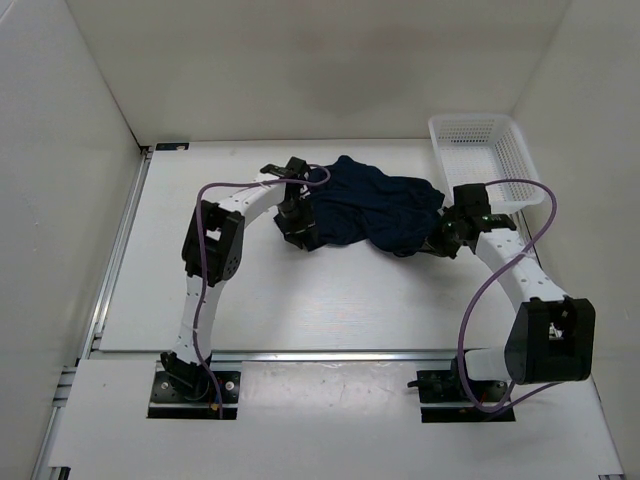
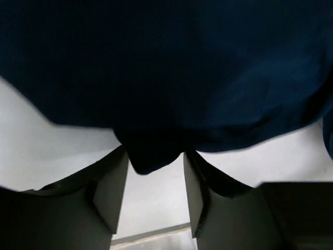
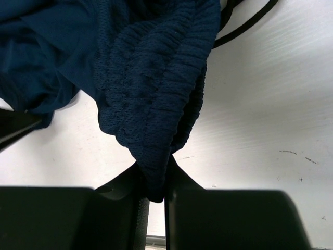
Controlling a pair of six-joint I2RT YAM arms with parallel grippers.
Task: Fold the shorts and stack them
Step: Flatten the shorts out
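Observation:
The dark navy shorts lie bunched in the middle of the table, loose between both grippers. My left gripper is at their left end. In the left wrist view it is closing on a thick fold of the shorts between its fingertips, with the jaws still partly apart. My right gripper is at their right end. In the right wrist view it is shut tight on the ribbed waistband of the shorts, with a thin black drawstring lying on the table behind.
A white plastic basket stands at the back right, close to the right arm. The white table is walled at the back and both sides. Purple cables loop off both arms.

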